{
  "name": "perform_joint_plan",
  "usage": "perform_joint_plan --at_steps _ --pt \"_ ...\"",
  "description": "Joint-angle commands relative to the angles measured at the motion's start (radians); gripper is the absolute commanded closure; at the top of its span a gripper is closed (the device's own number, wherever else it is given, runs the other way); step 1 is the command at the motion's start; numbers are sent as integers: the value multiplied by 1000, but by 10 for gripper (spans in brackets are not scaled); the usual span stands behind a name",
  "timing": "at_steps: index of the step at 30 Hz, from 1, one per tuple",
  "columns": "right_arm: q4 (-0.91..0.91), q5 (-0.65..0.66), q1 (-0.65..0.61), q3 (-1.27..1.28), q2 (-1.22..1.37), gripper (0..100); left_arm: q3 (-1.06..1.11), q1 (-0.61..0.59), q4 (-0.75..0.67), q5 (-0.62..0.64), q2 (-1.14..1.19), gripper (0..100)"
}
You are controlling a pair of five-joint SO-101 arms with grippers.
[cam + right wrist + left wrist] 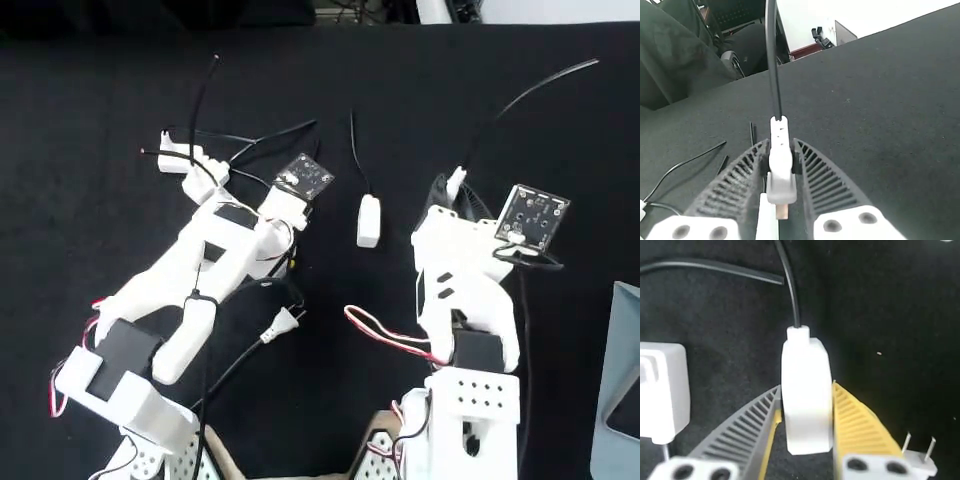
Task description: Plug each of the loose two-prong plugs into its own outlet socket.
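Note:
My left gripper (205, 170) (806, 390) is shut on a white corded body (807, 400) that looks like an outlet socket, its black cord leading away. Close by lie a white block (662, 390) (176, 152) and a small two-prong plug (920, 457) with its prongs up. My right gripper (455, 187) (781, 145) is shut on a slim white plug (780, 170), held above the cloth, with its cord (772, 60) rising away. Between the arms a white socket (368, 220) lies flat. A loose two-prong plug (285, 323) on a black cord rests near the left arm.
Black cloth covers the table (100, 100). Several loose black cords (270, 135) cross the area around the left gripper. A grey bin (620, 380) stands at the right edge. Open cloth lies at the far left and far right.

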Motion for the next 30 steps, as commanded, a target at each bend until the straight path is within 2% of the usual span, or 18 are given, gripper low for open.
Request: perform_joint_plan --at_steps 1,5,12,16,19,30 --pt "-25 -6 9 -7 -8 987 -45 4 18 -5 -9 842" --pt "-25 -6 9 -7 -8 987 -21 44 20 -5 -43 881" --pt "-25 -6 6 4 -8 987 119 140 20 -3 -239 883" --pt "-25 -6 6 4 -8 987 166 133 15 34 -285 798" --pt "-25 -6 6 5 -8 987 171 84 9 86 -285 737" --pt "-25 -6 5 7 -8 987 154 -87 -78 86 -287 733"
